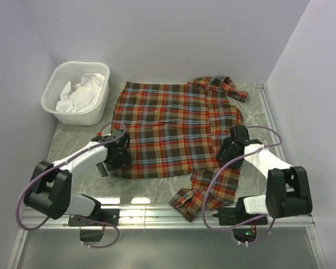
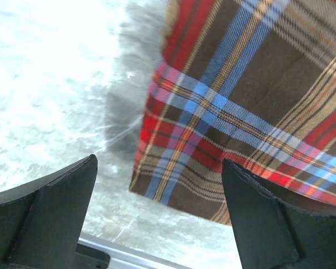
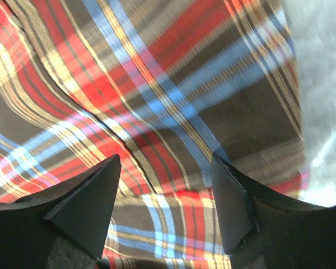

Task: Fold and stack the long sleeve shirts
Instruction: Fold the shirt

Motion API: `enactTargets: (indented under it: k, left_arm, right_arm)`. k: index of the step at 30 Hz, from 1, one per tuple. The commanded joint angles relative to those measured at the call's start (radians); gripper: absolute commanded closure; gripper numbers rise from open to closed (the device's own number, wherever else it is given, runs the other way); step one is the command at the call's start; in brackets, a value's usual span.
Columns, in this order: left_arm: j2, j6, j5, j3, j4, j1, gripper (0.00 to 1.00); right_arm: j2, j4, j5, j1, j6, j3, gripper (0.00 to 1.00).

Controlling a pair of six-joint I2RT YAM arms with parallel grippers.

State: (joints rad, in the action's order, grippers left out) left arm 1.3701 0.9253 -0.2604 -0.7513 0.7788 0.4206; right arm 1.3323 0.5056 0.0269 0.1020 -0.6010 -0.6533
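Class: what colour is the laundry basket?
The rectangular plastic laundry basket is white; top external view.

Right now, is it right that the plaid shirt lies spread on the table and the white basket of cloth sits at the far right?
No: the white basket of cloth sits at the far left, as the top external view shows. The plaid shirt does lie spread on the table.

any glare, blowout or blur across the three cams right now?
Top external: sharp, evenly lit, two glare patches on the table near its front edge. Left wrist: bare table blown out upper left, plaid shirt edge soft with grey shadow beside it. Right wrist: shirt weave blurred, table washed out at right.
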Motion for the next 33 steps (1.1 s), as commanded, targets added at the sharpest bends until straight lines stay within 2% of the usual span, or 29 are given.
enactTargets:
  k: [1,4,5,7,9,10,15,18,26,32,33]
  left_arm:
    - [-0.086,0.056,-0.02,0.0,0.05,-0.035,0.01]
    - [-0.155,0.119,0.032,0.027,0.04,-0.039,0.01]
    - [-0.17,0.138,0.058,0.036,0.034,-0.039,0.01]
    - [-0.209,0.184,0.091,0.072,0.005,-0.039,0.01]
    - [-0.218,0.21,0.115,0.093,-0.018,-0.039,0.01]
    - [-0.218,0.234,0.116,0.11,-0.022,-0.039,0.01]
    - [-0.229,0.285,0.125,0.164,-0.068,-0.039,0.01]
    - [-0.223,0.294,0.13,0.178,-0.095,-0.039,0.01]
    - [-0.19,0.314,0.127,0.207,-0.144,-0.039,0.04]
    - [-0.183,0.319,0.11,0.219,-0.142,-0.039,0.13]
    - [-0.184,0.319,0.107,0.222,-0.141,-0.04,0.17]
  right_arm:
    - [-0.079,0.076,-0.025,-0.001,-0.022,0.021,0.26]
    - [-0.169,0.089,-0.086,-0.013,-0.063,0.008,0.13]
    - [-0.197,0.099,-0.103,-0.021,-0.072,0.003,0.06]
    - [-0.214,0.122,-0.134,-0.069,-0.094,-0.005,0.0]
    - [-0.234,0.122,-0.139,-0.1,-0.103,0.012,0.0]
    - [-0.242,0.123,-0.136,-0.158,-0.114,0.02,0.0]
    - [-0.271,0.137,-0.199,-0.234,-0.17,0.058,0.02]
    - [-0.268,0.116,-0.179,-0.283,-0.174,0.086,0.04]
    - [-0.18,0.044,-0.079,-0.298,-0.163,0.11,0.1]
    - [-0.156,0.007,-0.03,-0.297,-0.157,0.138,0.14]
    - [-0.153,0.005,-0.03,-0.297,-0.154,0.141,0.14]
